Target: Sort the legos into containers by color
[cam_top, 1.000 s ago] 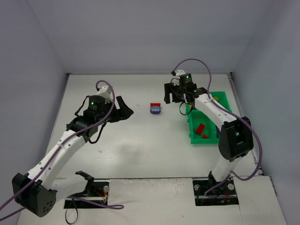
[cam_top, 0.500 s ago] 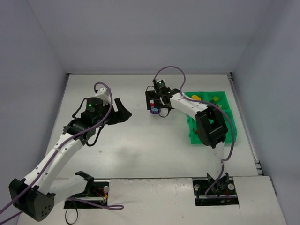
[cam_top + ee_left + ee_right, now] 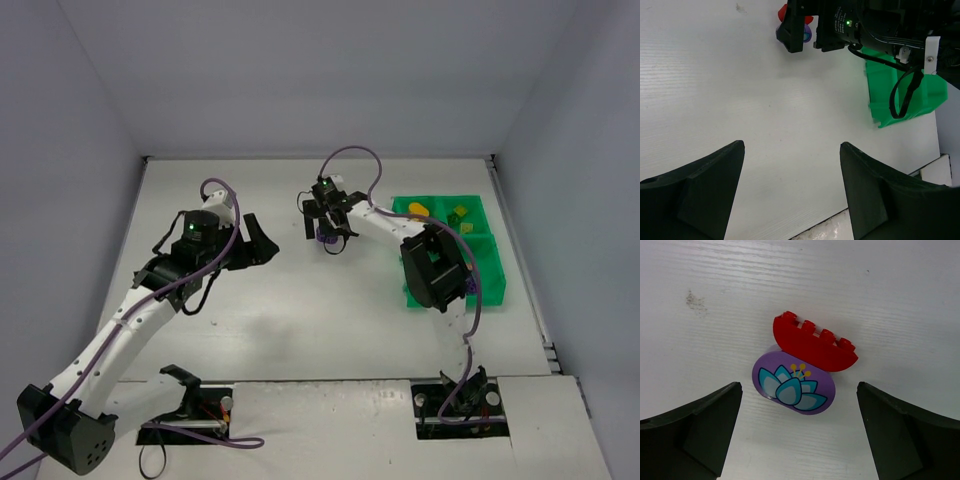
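On the worktop (image 3: 300,310), far centre: red lego (image 3: 815,342) touching purple lego (image 3: 792,385) — left of the tray (image 3: 488,285).
Right gripper (image 3: 326,225): jaws wide apart, over both legos.
Left gripper (image 3: 792,150): jaws apart — empty.

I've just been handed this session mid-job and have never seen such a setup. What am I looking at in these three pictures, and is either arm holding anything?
These are two white robot arms bolted at the near edge of a white table, each ending in a two-finger gripper. The wide picture comes from a fixed camera above and behind them, so the left arm is on the left. The other two come from cameras on the wrists, looking out past the dark fingers. The left gripper is open over bare table and holds nothing. The right gripper is open too, hanging over a red brick and a purple piece with a flower print, which lie touching; it grips neither. On the right stands a green tray with compartments; yellow pieces show in its far part.
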{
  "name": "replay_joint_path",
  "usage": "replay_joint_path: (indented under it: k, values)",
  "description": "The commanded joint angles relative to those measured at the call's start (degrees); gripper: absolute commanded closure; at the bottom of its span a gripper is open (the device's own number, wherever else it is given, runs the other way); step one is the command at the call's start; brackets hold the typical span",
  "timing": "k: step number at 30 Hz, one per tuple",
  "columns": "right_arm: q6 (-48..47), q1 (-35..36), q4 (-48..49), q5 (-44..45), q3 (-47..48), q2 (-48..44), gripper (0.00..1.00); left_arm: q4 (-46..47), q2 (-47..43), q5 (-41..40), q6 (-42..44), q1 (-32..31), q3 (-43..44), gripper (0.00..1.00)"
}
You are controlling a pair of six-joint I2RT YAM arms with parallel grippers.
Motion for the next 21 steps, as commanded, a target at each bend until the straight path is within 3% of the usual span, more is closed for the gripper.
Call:
replay_joint_path:
  k: [1,7,11,14,15,18,21]
  values:
    - [2.12,-0.22,-1.39,3.92,2.65,0.80,0.06,1.69,-0.76,-0.46,1.02,-0.04,0.85,0.29]
    - [1.60,-0.22,-1.21,2.86,4.93,2.91,0.14,1.25,-0.67,-0.28,1.28,-0.04,1.03,0.29]
    - [-5.75,0.04,-0.33,1.20,5.20,2.91,0.20,0.98,-1.02,-0.45,1.55,-0.04,0.86,0.29]
    - [-11.39,0.31,2.39,1.02,1.69,0.98,0.50,1.07,-1.11,-0.63,1.64,-0.04,0.33,0.29]
    - [-12.45,0.31,3.35,1.71,-0.32,-0.15,0.69,1.16,-1.11,-0.54,1.55,0.05,0.07,0.29]
    - [-17.71,0.31,4.67,1.37,-2.70,-1.91,0.88,1.42,-1.11,-0.45,1.55,0.05,-0.20,0.29]
    - [-26.65,0.74,7.04,-4.68,-6.30,-4.99,0.88,1.60,-1.11,-0.19,2.07,0.05,-0.29,0.29]
